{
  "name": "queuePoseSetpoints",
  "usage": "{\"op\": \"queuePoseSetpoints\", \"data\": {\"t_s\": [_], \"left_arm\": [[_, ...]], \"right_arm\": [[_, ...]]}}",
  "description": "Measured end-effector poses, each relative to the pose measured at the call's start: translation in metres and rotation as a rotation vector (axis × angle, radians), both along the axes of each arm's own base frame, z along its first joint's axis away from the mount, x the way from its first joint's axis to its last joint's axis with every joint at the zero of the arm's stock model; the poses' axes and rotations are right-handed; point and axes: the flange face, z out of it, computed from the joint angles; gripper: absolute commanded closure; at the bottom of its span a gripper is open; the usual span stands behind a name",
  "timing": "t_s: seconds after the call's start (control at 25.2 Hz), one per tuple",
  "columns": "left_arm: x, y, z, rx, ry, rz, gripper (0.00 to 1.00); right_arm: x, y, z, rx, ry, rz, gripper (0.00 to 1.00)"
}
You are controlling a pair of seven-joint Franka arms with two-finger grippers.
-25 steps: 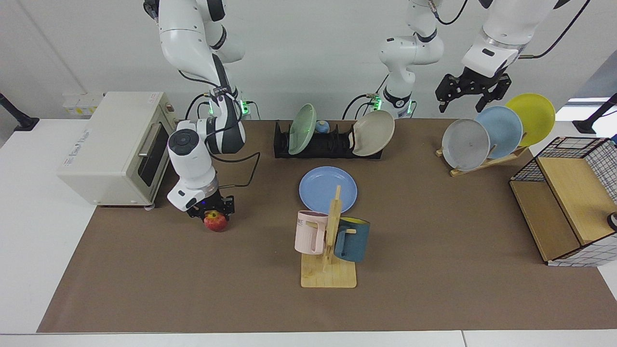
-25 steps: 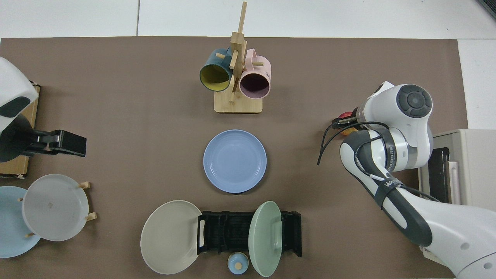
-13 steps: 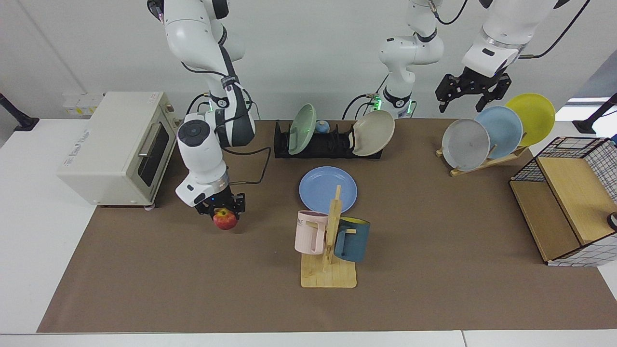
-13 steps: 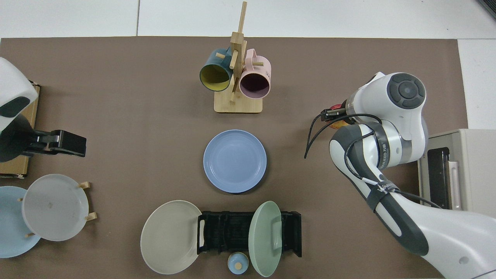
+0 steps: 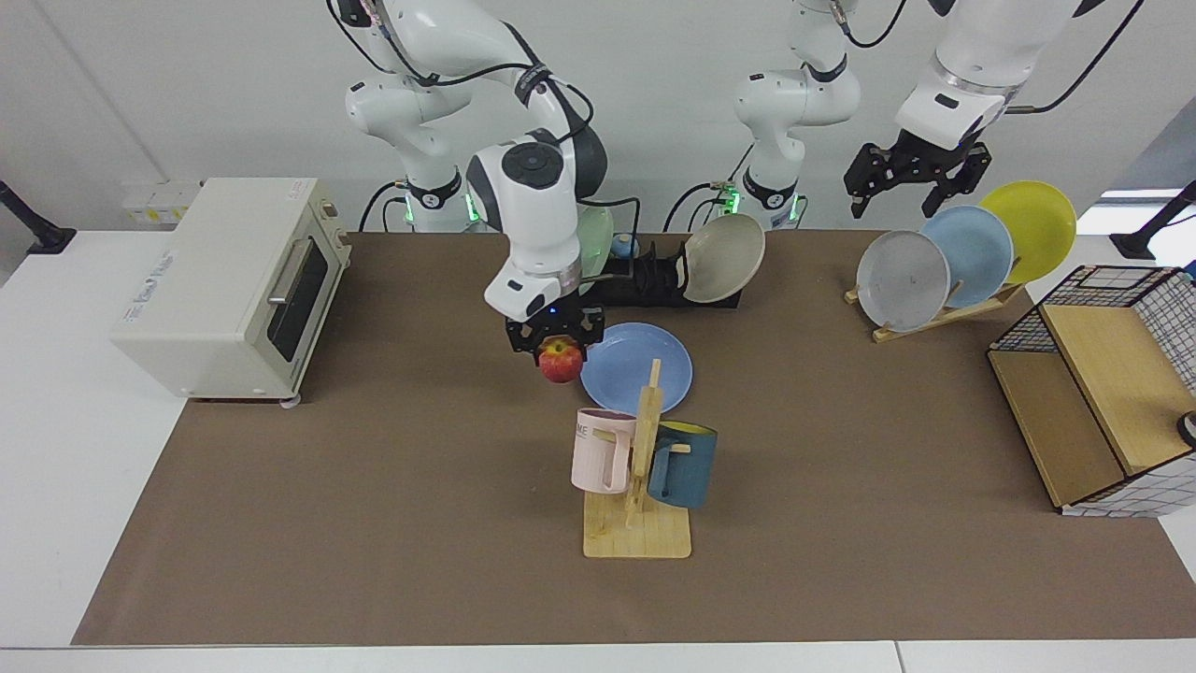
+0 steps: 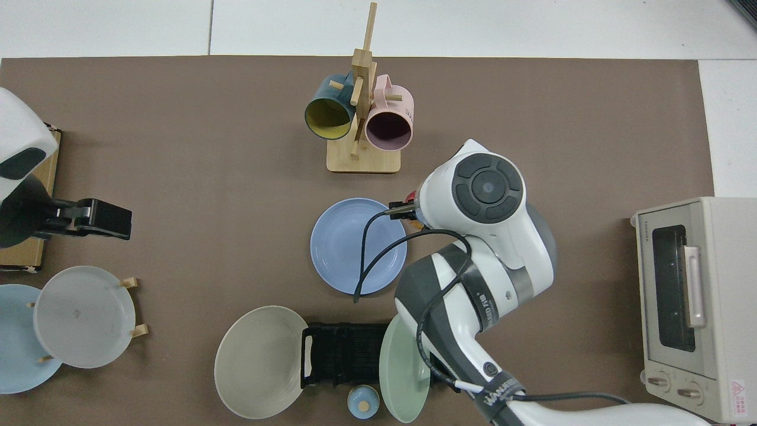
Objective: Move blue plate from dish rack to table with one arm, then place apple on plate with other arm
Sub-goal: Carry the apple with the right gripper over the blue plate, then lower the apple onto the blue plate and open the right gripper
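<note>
Here the right gripper (image 5: 559, 344) grasps the apple (image 5: 560, 361) in the air just beside the blue plate (image 5: 645, 363) on the table (image 5: 374, 523). It should centre before lowering. The left gripper (image 5: 914, 182) waits, fingers spread.

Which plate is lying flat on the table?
The blue plate, flat on the brown mat beside the apple. The other plates all stand tilted in racks.

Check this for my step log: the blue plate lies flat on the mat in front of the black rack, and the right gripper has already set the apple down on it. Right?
Not quite. The apple is not set down: the right gripper holds it in the air at the edge of the blue plate, as the facing view shows. The plate does lie flat on the mat in front of the black rack.
</note>
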Motion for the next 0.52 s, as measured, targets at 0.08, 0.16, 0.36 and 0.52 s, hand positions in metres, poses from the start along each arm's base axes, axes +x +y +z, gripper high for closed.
{"op": "queuePoseSetpoints", "data": {"t_s": [0.08, 0.16, 0.36, 0.52], "left_arm": [[0.000, 0.000, 0.000, 0.000, 0.000, 0.000, 0.00], [0.000, 0.000, 0.000, 0.000, 0.000, 0.000, 0.00], [0.000, 0.000, 0.000, 0.000, 0.000, 0.000, 0.00], [0.000, 0.000, 0.000, 0.000, 0.000, 0.000, 0.00]], "right_arm": [[-0.010, 0.019, 0.002, 0.026, 0.011, 0.016, 1.00], [-0.021, 0.038, 0.001, 0.044, 0.023, 0.034, 1.00], [-0.051, 0.091, -0.021, 0.048, 0.039, 0.047, 1.00], [-0.060, 0.113, -0.043, 0.051, 0.034, 0.059, 1.00]]}}
